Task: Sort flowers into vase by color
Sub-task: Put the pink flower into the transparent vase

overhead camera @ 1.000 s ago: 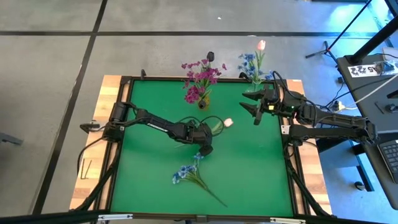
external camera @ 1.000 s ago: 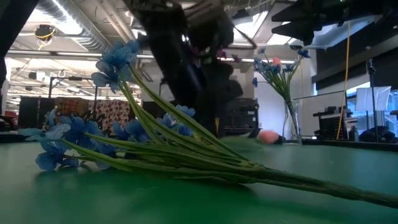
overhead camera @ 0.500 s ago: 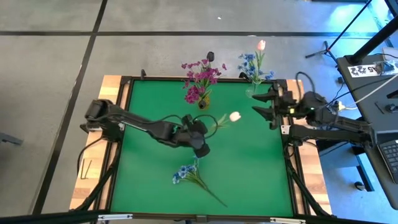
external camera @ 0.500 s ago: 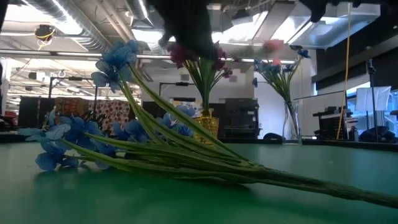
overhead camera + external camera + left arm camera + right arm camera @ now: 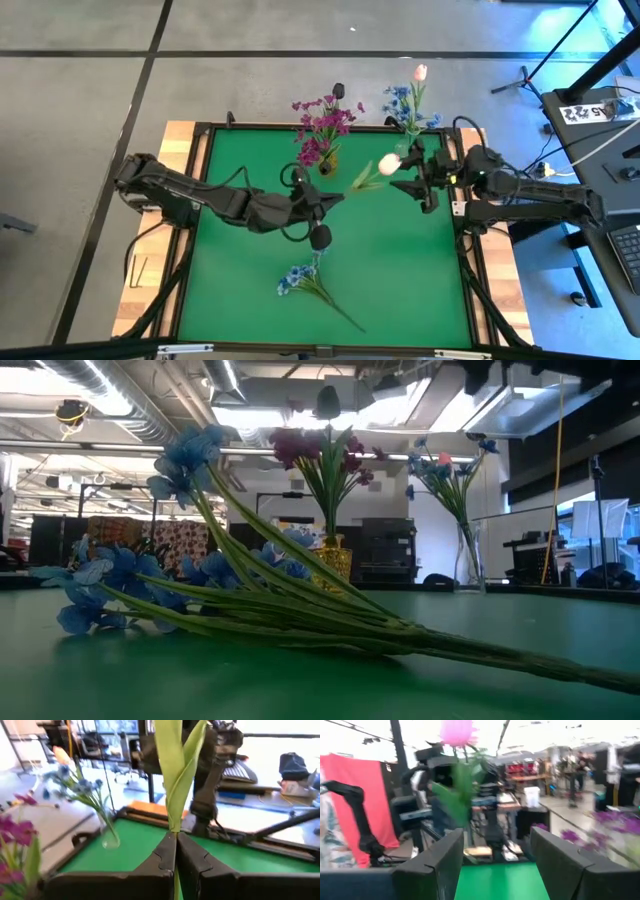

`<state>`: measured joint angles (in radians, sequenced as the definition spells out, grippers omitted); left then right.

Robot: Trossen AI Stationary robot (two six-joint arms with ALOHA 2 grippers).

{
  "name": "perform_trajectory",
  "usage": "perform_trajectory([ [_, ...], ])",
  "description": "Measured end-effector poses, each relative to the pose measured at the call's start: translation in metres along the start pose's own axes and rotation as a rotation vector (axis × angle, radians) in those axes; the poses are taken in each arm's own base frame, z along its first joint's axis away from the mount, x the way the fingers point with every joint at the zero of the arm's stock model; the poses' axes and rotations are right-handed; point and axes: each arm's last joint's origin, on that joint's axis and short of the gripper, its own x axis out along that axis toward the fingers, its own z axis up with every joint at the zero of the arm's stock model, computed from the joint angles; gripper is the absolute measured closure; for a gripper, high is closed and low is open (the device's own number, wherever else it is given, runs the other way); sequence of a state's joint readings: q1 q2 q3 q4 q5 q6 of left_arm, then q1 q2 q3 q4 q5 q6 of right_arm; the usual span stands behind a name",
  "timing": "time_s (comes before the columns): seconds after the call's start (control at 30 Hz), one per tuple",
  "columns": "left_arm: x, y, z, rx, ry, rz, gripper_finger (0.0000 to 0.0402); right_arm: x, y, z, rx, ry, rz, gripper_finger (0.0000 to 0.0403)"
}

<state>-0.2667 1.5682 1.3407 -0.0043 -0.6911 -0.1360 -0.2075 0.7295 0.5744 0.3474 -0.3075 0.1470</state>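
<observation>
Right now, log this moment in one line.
left gripper: shut on tulip, lifted | right gripper: open, facing tulip | blue spray: on table

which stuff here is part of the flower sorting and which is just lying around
Part of the job:
- tulip, held by the shut left gripper
- open right gripper, close to the tulip
- blue spray lying on the mat
- vase of magenta flowers
- glass vase with blue flowers and a tulip

Just lying about:
- keyboard beside the table
- cables by the right arm
</observation>
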Motion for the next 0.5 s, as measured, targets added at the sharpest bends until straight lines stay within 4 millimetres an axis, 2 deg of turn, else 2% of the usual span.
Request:
perform_trajectory([
  [0.27,0.013,0.015,0.012,-0.059,-0.077,-0.036,0.0401,0.039,0.007,-0.015,-0.043,-0.088,0.075,0.0176],
  [0.5,0.018,0.02,0.016,-0.082,-0.102,-0.112,0.0401,0.059,0.004,-0.027,-0.044,-0.144,0.042,0.0176],
])
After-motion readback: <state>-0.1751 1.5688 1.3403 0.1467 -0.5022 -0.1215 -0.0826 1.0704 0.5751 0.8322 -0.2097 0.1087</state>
